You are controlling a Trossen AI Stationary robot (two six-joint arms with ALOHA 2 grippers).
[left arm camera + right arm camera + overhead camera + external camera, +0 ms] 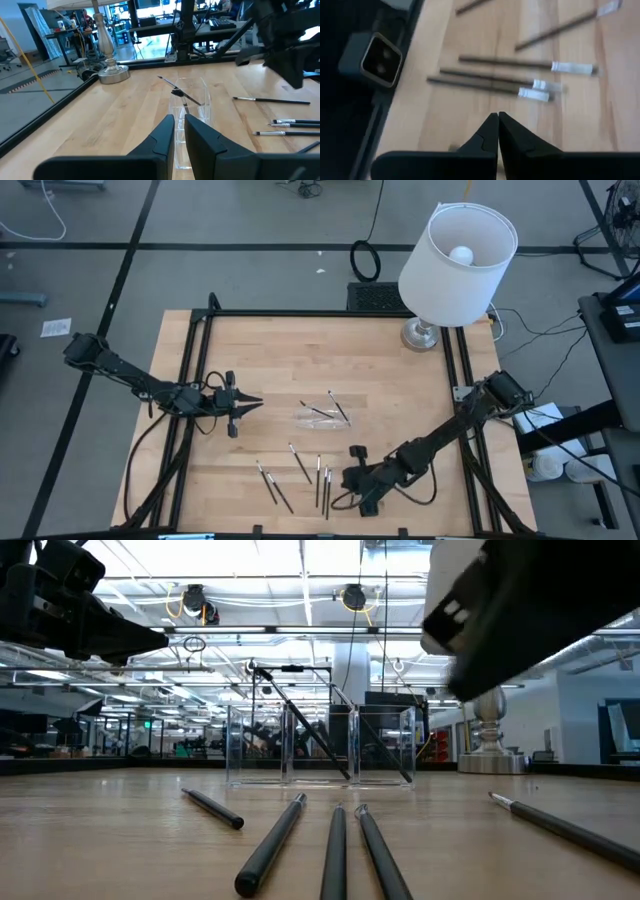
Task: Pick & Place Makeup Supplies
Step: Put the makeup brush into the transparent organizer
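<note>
Several thin dark makeup sticks with pale ends [318, 478] lie flat on the wooden table near its front edge. In the right wrist view three of them [490, 80] lie side by side. Beyond them, at mid-table, stands a small clear tray [322, 412] with sticks [180, 92] leaning inside it. My right gripper [346, 478] hangs shut and empty above the table, just right of the loose sticks, slanting down. My left gripper [179, 122] is left of the tray, level and pointing at it. There is a narrow gap between its fingers, with nothing in it.
A white-shaded lamp [455, 260] stands on its metal base [422, 335] at the table's far right. A black frame rail [300, 313] runs along the table's sides. A small camera [380, 60] sits at the near edge. Bare wood lies between the tray and the loose sticks.
</note>
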